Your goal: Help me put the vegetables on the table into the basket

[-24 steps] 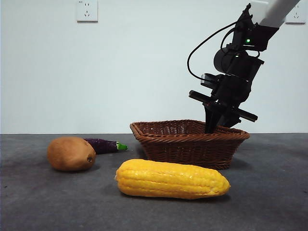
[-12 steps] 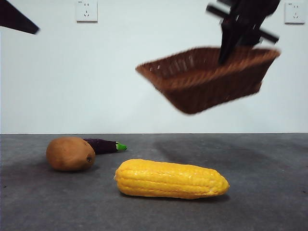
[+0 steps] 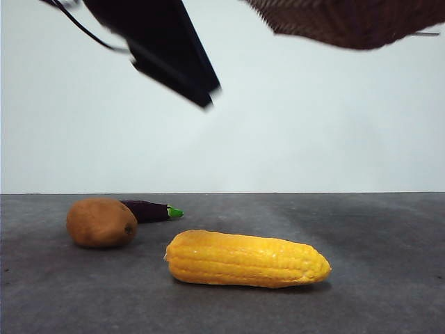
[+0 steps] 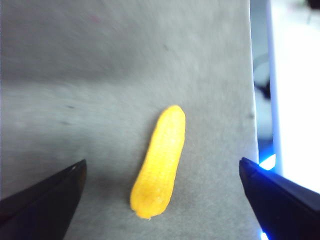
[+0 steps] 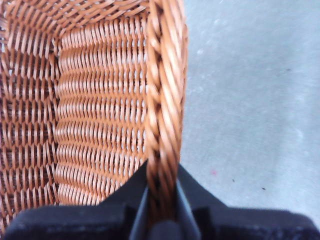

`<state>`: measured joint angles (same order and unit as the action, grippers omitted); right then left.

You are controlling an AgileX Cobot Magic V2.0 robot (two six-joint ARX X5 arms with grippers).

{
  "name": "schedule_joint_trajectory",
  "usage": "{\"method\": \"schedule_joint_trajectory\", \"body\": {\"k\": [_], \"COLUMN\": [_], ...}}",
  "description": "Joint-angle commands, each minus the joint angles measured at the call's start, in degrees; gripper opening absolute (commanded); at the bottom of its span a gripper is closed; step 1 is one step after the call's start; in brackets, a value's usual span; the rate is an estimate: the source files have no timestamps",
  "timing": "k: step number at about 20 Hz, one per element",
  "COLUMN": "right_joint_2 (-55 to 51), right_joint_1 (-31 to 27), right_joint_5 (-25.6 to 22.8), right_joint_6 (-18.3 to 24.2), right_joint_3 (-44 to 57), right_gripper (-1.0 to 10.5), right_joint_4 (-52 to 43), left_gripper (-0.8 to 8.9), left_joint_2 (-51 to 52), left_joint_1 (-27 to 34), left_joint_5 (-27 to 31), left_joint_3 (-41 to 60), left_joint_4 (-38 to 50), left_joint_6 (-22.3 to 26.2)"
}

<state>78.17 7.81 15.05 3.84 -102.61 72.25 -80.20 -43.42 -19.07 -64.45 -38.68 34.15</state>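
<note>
corn cob (image 3: 247, 259) lies lengthwise between spread left gripper (image 4: 160, 200); right gripper (image 5: 161, 200) pinches basket (image 5: 100, 115) rim.

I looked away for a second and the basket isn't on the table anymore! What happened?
The right gripper, shut on the basket rim, lifted it off the table, so only its underside shows at the top of the front view. The left gripper swung in, open, above the corn cob. The corn, potato and eggplant stayed put.
</note>
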Motion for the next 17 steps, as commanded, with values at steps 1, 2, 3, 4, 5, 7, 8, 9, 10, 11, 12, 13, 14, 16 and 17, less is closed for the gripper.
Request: {"method": "schedule_joint_trajectory", "body": {"k": [1,2,3,4,5,7,8,9,10,11,12,13,14,16,17], "right_joint_2": [-2.95,-4.24,-5.27,-6.14,-6.95,-7.98,-8.28,-8.35,-8.35,-8.35,-8.35,-8.35,-8.33,-8.33,-8.33], "right_joint_1": [-0.13,-0.13,-0.13,-0.13,-0.13,-0.13,-0.13,-0.13,-0.13,-0.13,-0.13,-0.13,-0.13,-0.13,-0.13], "right_joint_5": [0.79,0.79,0.79,0.85,1.07,1.64,2.05,2.4,2.78,2.91,2.95,2.95,2.97,2.95,2.95], "right_joint_6": [-0.07,-0.07,-0.07,-0.07,-0.04,0.61,0.79,0.79,0.81,0.81,0.81,0.79,0.81,0.81,0.81], "right_joint_3": [-0.11,-0.11,-0.11,-0.11,-0.11,-0.11,-0.11,-0.11,-0.11,-0.11,-0.11,-0.11,-0.11,-0.11,-0.11], "right_gripper": [-0.2,-0.2,-0.2,-0.2,-0.2,-0.2,-0.2,-0.2,-0.2,-0.2,-0.2,-0.2,-0.2,-0.2,-0.2], "right_joint_4": [0.13,0.28,0.42,0.57,0.94,1.77,2.16,2.45,2.75,2.91,2.84,2.86,2.84,2.82,2.84], "left_gripper": [6.59,6.59,6.59,6.6,6.59,6.59,6.59,6.59,6.59,6.56,6.56,6.55,6.55,6.54,6.33], "left_joint_2": [-5.84,-8.48,-10.54,-12.28,-13.79,-15.85,-16.55,-17.0,-17.4,-17.73,-18.27,-18.62,-19.28,-20.22,-20.44], "left_joint_1": [-0.9,-1.03,-1.11,-1.2,-1.27,-1.57,-1.62,-1.66,-1.79,-1.95,-2.32,-2.4,-2.43,-2.43,-2.43], "left_joint_5": [1.53,1.55,1.55,1.55,1.55,1.57,1.6,1.62,1.73,2.54,3.63,4.26,4.31,4.31,4.35], "left_joint_3": [-0.07,-0.07,-0.07,-0.07,-0.09,-0.09,-0.09,-0.09,-0.09,-0.09,-0.09,-0.09,-0.09,-0.07,-0.09], "left_joint_4": [-0.66,-0.63,-0.63,-0.66,-0.5,0.26,1.46,2.49,3.43,4.0,4.28,4.24,4.26,4.44,4.74], "left_joint_6": [2.47,2.62,2.6,2.6,2.56,2.58,2.58,2.58,2.58,2.58,2.8,3.15,3.65,3.63,3.61]}}
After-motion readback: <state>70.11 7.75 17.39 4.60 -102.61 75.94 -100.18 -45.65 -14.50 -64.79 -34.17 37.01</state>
